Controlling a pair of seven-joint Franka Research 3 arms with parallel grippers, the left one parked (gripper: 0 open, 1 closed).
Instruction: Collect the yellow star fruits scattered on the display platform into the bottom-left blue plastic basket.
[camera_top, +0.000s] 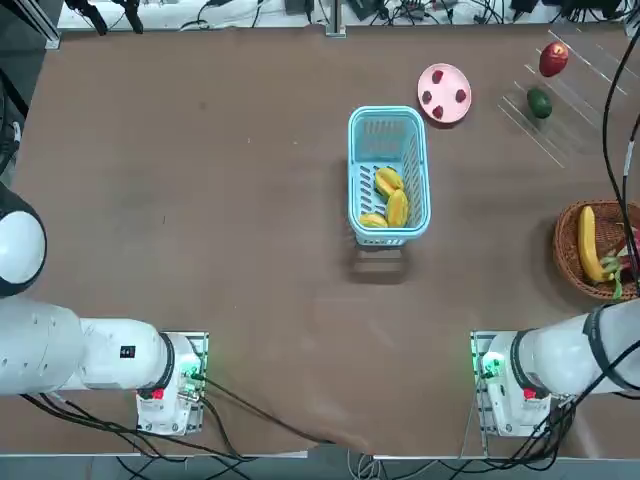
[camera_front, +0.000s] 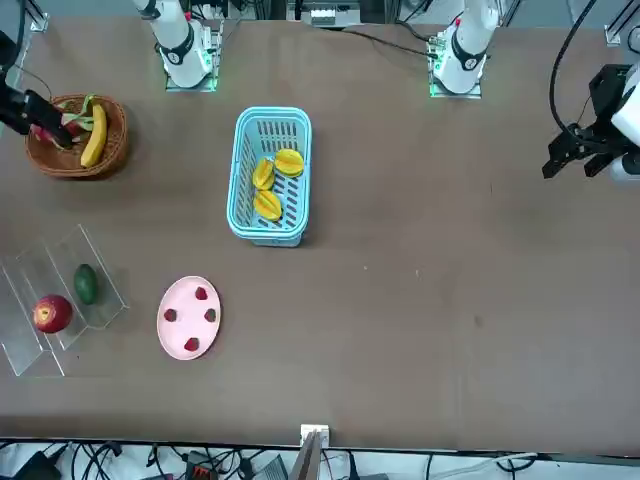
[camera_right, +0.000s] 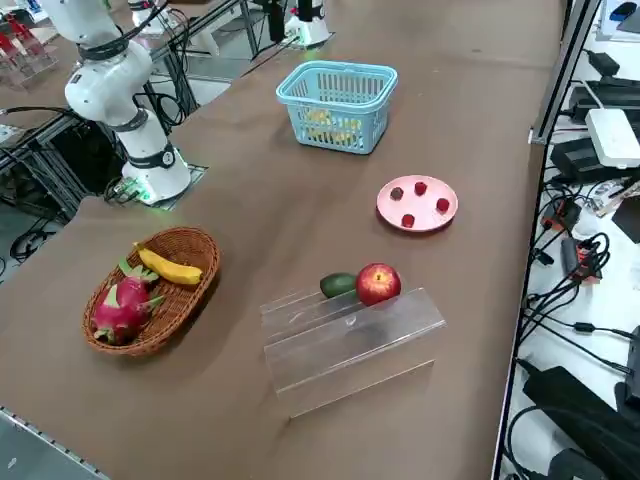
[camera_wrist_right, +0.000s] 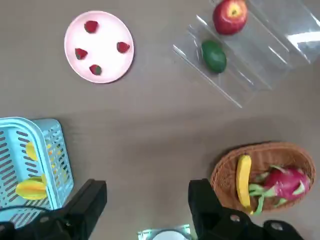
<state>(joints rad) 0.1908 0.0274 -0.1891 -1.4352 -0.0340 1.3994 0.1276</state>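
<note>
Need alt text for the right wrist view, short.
The right gripper hangs open and empty above the brown table, with the blue plastic basket holding yellow star fruits to one side and a wicker basket of fruit to the other. Beyond lie a pink plate and the display platform, bearing only a red apple and a green fruit.

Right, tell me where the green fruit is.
Top view, far right corner: the green fruit sits on the clear display platform, just below the red apple, right of the pink plate.
</note>
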